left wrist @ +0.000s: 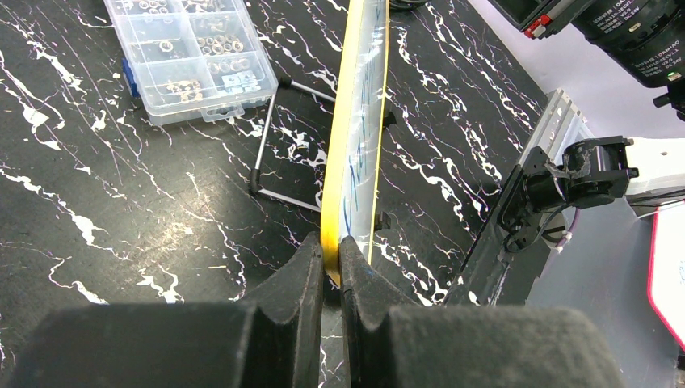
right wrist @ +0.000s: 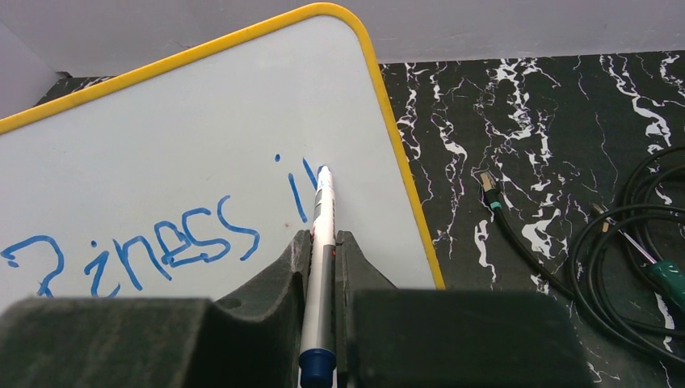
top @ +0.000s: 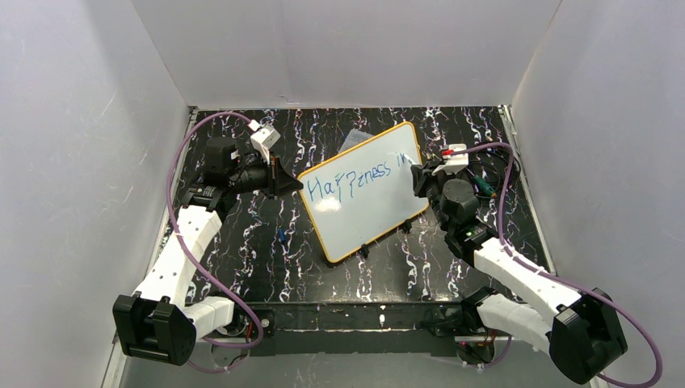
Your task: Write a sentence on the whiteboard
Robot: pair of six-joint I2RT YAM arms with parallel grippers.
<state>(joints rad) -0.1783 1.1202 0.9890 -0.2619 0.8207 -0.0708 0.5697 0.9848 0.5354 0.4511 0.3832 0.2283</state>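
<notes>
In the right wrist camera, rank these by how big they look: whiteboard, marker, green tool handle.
1. whiteboard: largest, running out of frame.
2. marker: enlarged by nearness to the camera.
3. green tool handle: smallest, though the frame edge cuts it off.

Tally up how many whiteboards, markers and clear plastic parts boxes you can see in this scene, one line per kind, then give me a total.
whiteboard: 1
marker: 1
clear parts box: 1
Total: 3
</notes>
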